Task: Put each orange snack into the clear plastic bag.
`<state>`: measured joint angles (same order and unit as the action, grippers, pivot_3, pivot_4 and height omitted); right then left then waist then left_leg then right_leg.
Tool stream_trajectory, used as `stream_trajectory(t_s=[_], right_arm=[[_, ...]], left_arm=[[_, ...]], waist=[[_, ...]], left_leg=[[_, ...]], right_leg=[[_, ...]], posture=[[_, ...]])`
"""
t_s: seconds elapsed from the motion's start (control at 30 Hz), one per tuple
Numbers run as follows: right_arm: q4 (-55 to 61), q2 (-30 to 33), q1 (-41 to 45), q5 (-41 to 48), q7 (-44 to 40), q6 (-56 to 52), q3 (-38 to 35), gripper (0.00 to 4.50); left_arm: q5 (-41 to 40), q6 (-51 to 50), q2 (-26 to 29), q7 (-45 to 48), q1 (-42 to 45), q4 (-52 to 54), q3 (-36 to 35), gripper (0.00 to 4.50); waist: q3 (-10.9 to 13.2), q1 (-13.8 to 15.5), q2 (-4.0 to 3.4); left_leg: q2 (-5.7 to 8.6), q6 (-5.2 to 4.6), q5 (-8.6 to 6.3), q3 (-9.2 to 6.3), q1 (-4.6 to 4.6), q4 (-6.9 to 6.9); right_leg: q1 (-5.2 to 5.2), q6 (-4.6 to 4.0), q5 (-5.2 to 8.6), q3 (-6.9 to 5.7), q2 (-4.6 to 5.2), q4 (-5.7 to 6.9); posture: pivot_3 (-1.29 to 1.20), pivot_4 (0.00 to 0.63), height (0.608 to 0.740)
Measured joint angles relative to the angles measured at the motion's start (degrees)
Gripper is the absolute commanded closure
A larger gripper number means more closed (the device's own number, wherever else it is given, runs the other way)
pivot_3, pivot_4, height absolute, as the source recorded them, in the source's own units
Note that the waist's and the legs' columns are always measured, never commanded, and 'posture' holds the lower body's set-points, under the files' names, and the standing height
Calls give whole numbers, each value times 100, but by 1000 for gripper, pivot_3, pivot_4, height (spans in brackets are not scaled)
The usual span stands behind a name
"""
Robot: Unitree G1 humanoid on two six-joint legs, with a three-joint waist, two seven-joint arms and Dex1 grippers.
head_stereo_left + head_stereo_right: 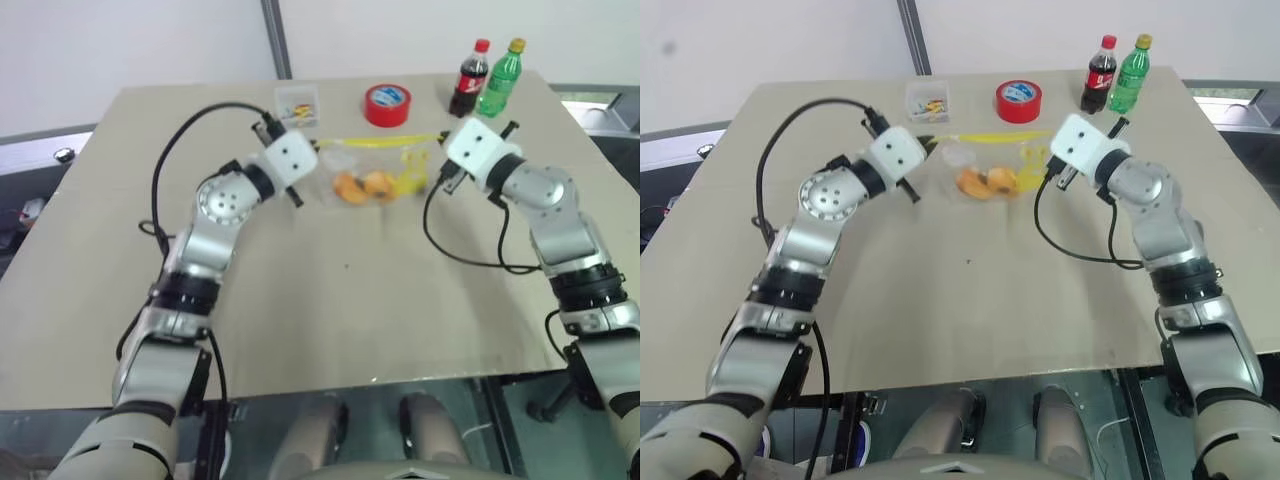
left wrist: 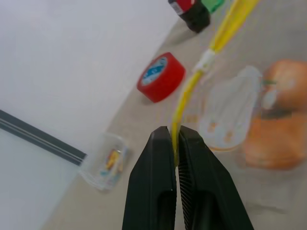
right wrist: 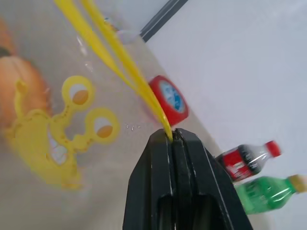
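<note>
Two orange snacks (image 1: 363, 186) already sit inside the clear plastic bag (image 1: 400, 165), held above the surface (image 1: 330, 310) by left end effector (image 2: 175, 143) and right end effector (image 3: 171, 139), each pinching its yellow seal strip.

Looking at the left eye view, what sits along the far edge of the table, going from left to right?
Small clear box → red tape roll → cola bottle → green bottle.
</note>
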<state>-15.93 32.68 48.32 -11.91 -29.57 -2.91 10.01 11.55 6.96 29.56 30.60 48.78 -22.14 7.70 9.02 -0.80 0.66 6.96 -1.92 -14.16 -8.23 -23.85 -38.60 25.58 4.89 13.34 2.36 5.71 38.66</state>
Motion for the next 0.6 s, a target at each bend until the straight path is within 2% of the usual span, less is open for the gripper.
stream_trajectory(t_s=[0.1, 0.2, 0.27, 0.43, 0.47, 0.6], right_arm=[[-64, 165, 102, 118, -16, 225, -176, 4431], [342, 316, -233, 370, -170, 231, -385, 4431], [718, 398, -629, 476, -251, 220, -452, 4431], [1812, 538, -2270, 496, -383, 76, -506, 4431], [1885, 538, -2404, 487, -394, 58, -479, 4431], [2678, 644, -3416, 419, -566, -291, -410, 3115]], left_arm=[[8, 570, -2, -48, 454, -489, 8, 4500], [-52, 985, -12, -16, 365, -543, 11, 4500], [-70, 1139, -2, 55, 41, -332, 10, 4500], [-61, 1246, 80, 314, -1573, 811, 202, 4500], [-48, 1245, 101, 330, -1687, 891, 219, 4500], [-34, 775, 153, 476, -2347, 1790, 243, 4500]], waist=[[0, -22, 0], [-1, -64, -1], [-2, -107, -2], [-2, -165, -3], [-2, -162, -4], [-4, -113, -6]], left_leg=[[0, -1, 0, 2, -1, 19], [-2, -1, 0, 1, -4, 33], [-2, -1, 0, 1, -4, 35], [-3, -3, 0, 7, 1, 23], [-4, -2, 0, 9, 4, 18], [-2, -3, -1, 11, 22, 8]], right_leg=[[0, 0, 0, 3, 4, -25], [7, 0, 0, 2, 5, -39], [7, 0, 0, 0, 7, -40], [11, 0, 0, 8, 5, -14], [10, 0, 0, 10, 4, -4], [-9, 0, 0, 10, 4, 21]], posture=[[0, 150, 713], [0, 150, 713], [0, 150, 713], [0, 150, 713], [0, 150, 713], [0, 150, 713]])
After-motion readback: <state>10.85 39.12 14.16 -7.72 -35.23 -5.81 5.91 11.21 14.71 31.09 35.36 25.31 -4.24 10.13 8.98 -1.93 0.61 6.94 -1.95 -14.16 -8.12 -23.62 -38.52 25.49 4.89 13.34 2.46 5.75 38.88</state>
